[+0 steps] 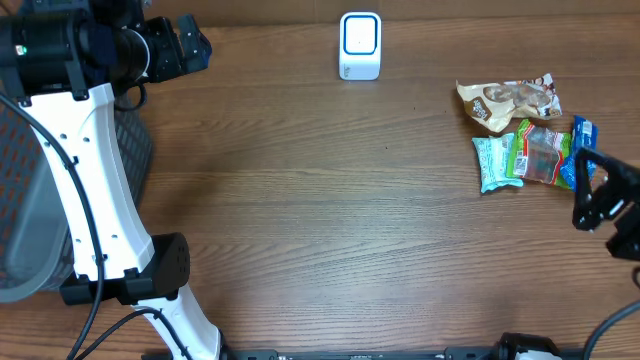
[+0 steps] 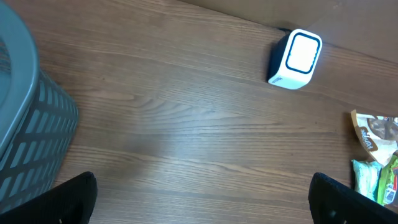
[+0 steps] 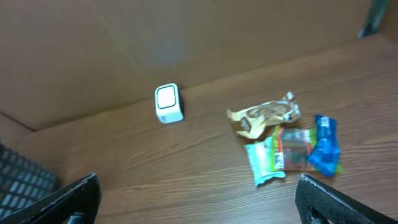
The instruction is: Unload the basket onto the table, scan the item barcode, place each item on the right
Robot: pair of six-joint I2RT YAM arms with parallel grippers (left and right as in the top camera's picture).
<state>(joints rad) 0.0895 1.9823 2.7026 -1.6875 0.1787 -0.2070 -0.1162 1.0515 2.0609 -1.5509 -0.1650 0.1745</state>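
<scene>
A white barcode scanner (image 1: 360, 45) with a blue-rimmed face stands at the table's back middle; it also shows in the left wrist view (image 2: 295, 59) and the right wrist view (image 3: 168, 104). The items lie in a cluster at the right: a brown snack packet (image 1: 510, 100), a teal packet (image 1: 492, 163), a green-and-red packet (image 1: 540, 155) and a blue packet (image 1: 583, 135). My right gripper (image 1: 587, 193) hovers open just right of the cluster, holding nothing (image 3: 199, 199). My left gripper (image 1: 198, 45) is open and empty at the far left back, above bare wood (image 2: 202, 199).
A grey mesh basket (image 1: 20, 200) stands at the left edge, beside the left arm's white link; its wall shows in the left wrist view (image 2: 25, 124). Brown board walls rise behind the table (image 3: 124, 37).
</scene>
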